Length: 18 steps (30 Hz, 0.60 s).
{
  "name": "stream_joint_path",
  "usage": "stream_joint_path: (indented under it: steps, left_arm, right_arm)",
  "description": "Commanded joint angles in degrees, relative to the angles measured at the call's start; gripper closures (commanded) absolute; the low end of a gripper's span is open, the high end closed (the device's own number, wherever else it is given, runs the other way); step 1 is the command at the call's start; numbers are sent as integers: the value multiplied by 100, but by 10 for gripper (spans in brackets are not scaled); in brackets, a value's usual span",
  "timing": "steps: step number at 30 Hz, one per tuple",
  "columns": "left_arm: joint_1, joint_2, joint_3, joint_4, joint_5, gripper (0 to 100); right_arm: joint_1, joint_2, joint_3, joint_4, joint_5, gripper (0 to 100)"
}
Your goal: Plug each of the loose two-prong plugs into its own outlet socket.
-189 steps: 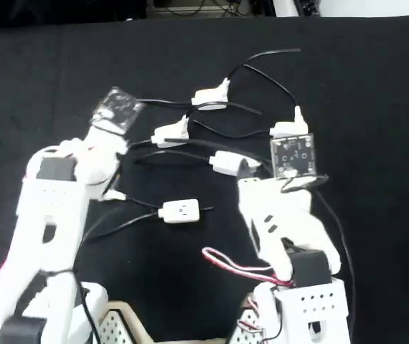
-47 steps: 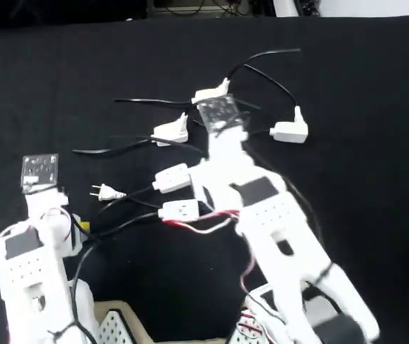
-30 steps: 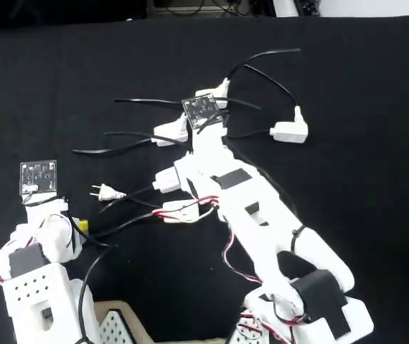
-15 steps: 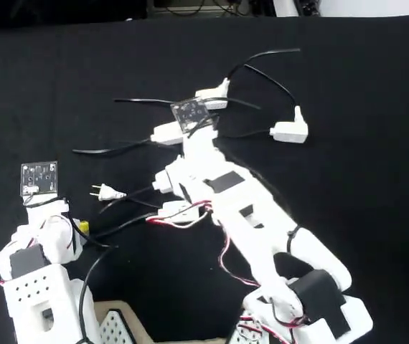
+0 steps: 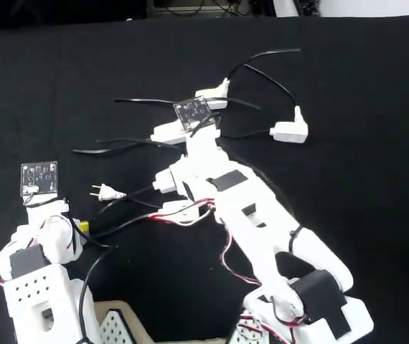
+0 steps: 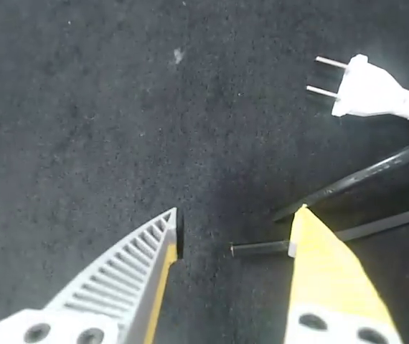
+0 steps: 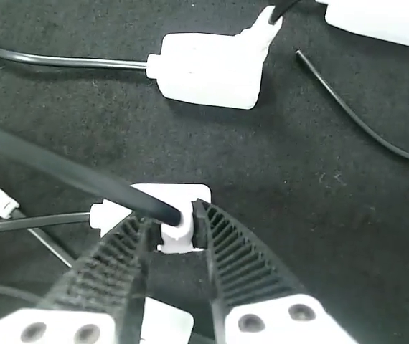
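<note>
My right gripper (image 7: 170, 218) is shut on a white plug (image 7: 176, 228) with a black cord. The plug stands on the face of a white outlet socket (image 7: 151, 202) and its prongs are hidden. From above, that socket (image 5: 163, 180) peeks out from under the right arm (image 5: 233, 193). A loose white two-prong plug (image 6: 359, 86) lies flat on the black cloth, a short way beyond my open left gripper (image 6: 234, 218). It also lies left of centre on the table as the loose plug (image 5: 107, 192). Between the left fingers lies a black cord end (image 6: 258, 249).
More white sockets lie around: one just beyond the right gripper (image 7: 208, 68), also seen from above (image 5: 167, 132), plus others at the back (image 5: 212, 93), right (image 5: 288, 130) and front (image 5: 179, 209). Black cords (image 5: 140, 142) cross the middle. The left arm (image 5: 36, 251) sits near the front left.
Over six seconds the left arm pulled back to the front left and the right arm swung across to the middle sockets. In the last half second almost nothing moved.
</note>
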Motion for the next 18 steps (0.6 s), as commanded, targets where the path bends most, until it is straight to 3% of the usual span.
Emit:
stream_joint_path:
  steps: [1,11,18]
  left_arm:
    - [-31,-62,-13,-79,44,743]
    - [-31,-62,-13,-79,44,743]
    - [-31,-62,-13,-79,44,743]
  right_arm:
    - [114,4,-251,18,44,986]
    - [325,180,-286,18,44,986]
    - [0,593,-426,53,18,986]
